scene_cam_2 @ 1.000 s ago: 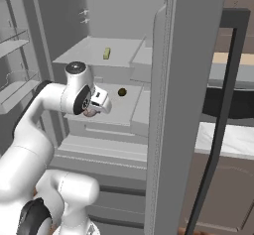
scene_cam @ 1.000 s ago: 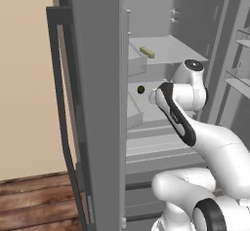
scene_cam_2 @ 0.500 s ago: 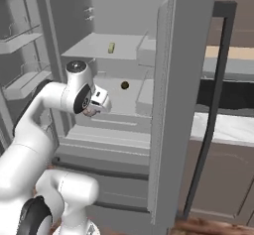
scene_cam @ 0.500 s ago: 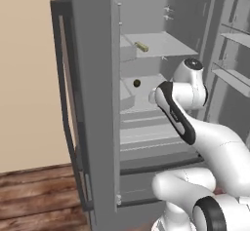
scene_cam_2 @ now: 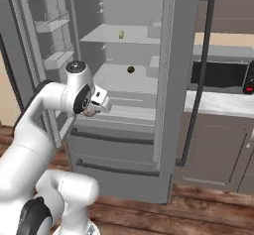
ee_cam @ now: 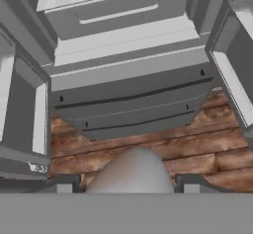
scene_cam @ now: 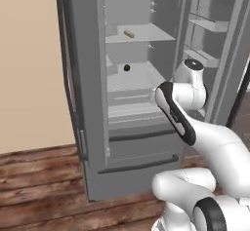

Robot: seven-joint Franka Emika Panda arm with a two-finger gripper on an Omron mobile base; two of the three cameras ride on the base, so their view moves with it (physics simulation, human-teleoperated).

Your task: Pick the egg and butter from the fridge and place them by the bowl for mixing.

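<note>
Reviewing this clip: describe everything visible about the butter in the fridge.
The butter is a small pale yellow-olive rectangular stick, lying flat on the fridge's upper grey shelf, toward the middle. It rests alone there; nothing else touches it. In the right base view it looks like a short upright block. A small dark ball sits on the shelf below. Wrapper or surface detail is too small to tell.

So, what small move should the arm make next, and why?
Probably carry the small pale grey-white egg away toward the pale counter: it sits between the tips of the gripper, outside the tall grey fridge; the yellow-olive butter stick waits shelved.
</note>
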